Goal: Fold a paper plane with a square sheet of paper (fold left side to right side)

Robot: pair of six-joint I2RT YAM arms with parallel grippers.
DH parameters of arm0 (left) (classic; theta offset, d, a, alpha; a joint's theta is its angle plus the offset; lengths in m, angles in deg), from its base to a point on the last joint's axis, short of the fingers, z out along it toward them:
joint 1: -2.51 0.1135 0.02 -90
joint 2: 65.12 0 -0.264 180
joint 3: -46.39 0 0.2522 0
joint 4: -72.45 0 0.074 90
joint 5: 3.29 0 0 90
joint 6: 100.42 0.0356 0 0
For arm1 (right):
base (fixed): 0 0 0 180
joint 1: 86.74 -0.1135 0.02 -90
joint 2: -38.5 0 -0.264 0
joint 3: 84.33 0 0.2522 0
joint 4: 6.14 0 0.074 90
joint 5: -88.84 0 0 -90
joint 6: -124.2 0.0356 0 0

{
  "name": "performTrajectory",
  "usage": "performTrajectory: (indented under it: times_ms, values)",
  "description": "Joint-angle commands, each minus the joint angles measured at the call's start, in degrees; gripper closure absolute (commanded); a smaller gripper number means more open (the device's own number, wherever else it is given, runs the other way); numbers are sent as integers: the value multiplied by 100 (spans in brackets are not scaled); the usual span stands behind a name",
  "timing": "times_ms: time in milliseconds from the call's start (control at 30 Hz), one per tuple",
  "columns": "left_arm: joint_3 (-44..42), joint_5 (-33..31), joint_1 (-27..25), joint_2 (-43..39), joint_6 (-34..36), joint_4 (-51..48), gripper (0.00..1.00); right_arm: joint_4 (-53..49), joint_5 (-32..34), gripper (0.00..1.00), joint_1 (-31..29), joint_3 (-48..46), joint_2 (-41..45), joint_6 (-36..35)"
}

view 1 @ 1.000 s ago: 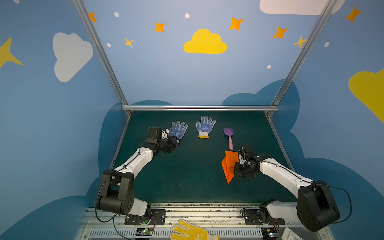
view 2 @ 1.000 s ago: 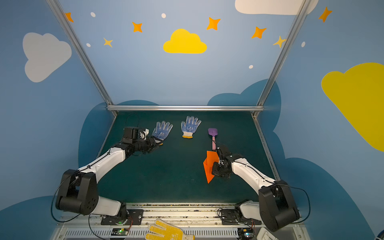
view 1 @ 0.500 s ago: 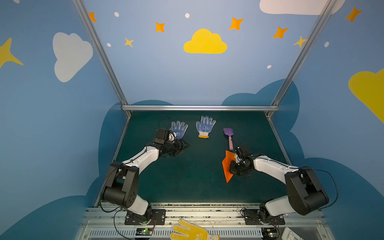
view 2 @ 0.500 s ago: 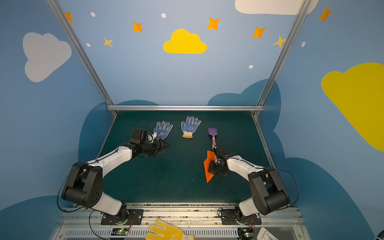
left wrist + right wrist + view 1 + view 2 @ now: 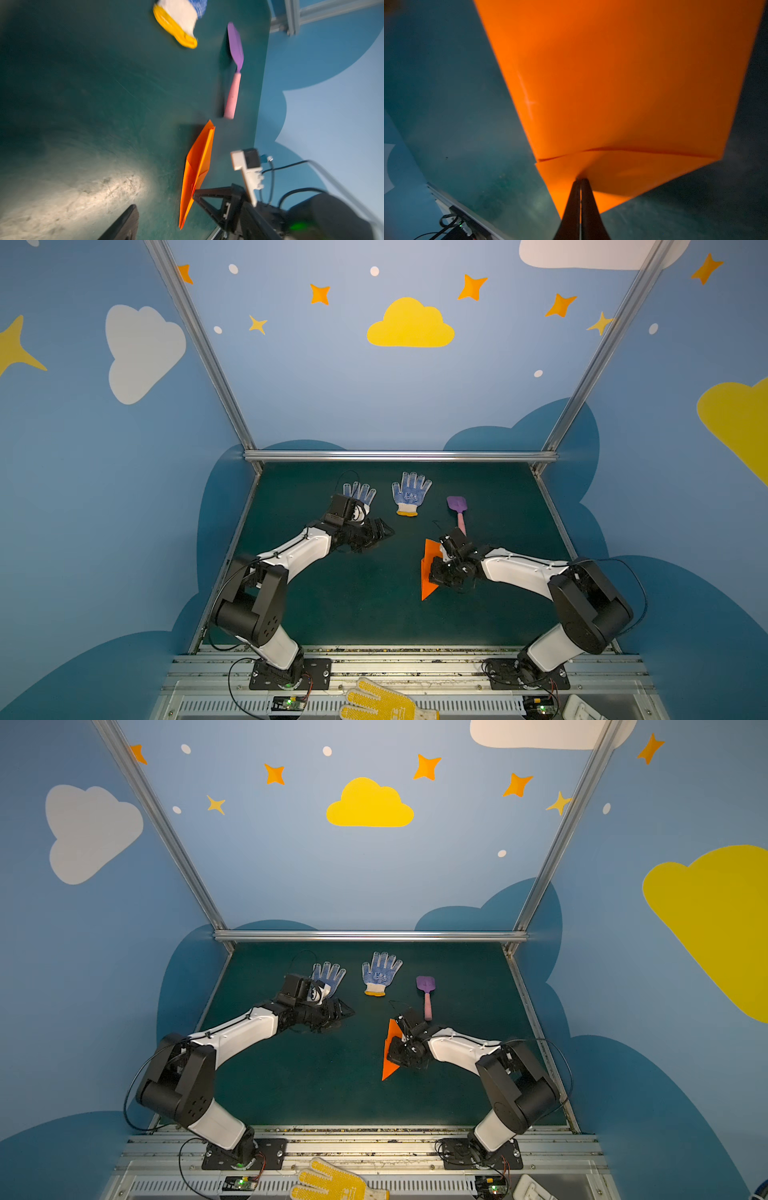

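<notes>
The square sheet of paper is folded into an orange paper plane (image 5: 427, 572) (image 5: 389, 1057), a narrow dart standing on edge right of the mat's middle, nose toward the front. My right gripper (image 5: 437, 570) (image 5: 398, 1049) is shut on its right side; in the right wrist view the fingertips (image 5: 580, 182) pinch a folded flap of the plane (image 5: 612, 83). My left gripper (image 5: 384, 531) (image 5: 347, 1011) hangs open and empty left of the plane, well apart from it. The left wrist view shows the plane (image 5: 197, 164) ahead and both of my fingers (image 5: 124, 222).
Two blue dotted gloves (image 5: 409, 495) (image 5: 360, 492) lie at the back of the green mat (image 5: 353, 614). A purple-and-pink toy shovel (image 5: 458, 512) lies just behind the plane. A yellow dotted glove (image 5: 382, 701) rests on the front rail. Blue walls close in the sides.
My left gripper has swung right from beside the left glove toward the middle and opened wider. The right gripper has shifted a little left, still holding the plane, which now stands steeper.
</notes>
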Motion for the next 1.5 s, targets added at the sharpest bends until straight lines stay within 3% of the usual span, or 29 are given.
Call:
performTrajectory:
  times_ms: [0, 167, 333, 400, 533, 667, 967, 1467]
  values:
    - [107, -76, -275, -72, 361, -330, 22, -474, 84, 87, 202, 270, 589, -4]
    - [-80, -130, -868, -258, 498, -345, 24, -812, 185, 61, 937, -211, 1639, -81]
    - [11, -6, -1546, 16, 478, -68, 58, -1005, -128, 52, 1681, -642, 2163, -519]
    - [224, -21, -1818, 250, 528, -119, 64, -948, -215, 52, 1860, -838, 2243, -571]
    - [752, -83, -2310, 821, 643, -297, 64, -622, -546, 48, 2149, -1354, 2329, -552]
    - [1164, -82, -2444, 1352, 629, -327, 64, -578, -786, 48, 2287, -1572, 2331, -655]
    - [1795, -150, -2374, 1960, 897, -647, 67, -161, -1334, 48, 2405, -1883, 2267, -625]
    - [1790, 12, -1984, 2397, 1024, -583, 70, 242, -1668, 47, 2439, -1864, 1972, -562]
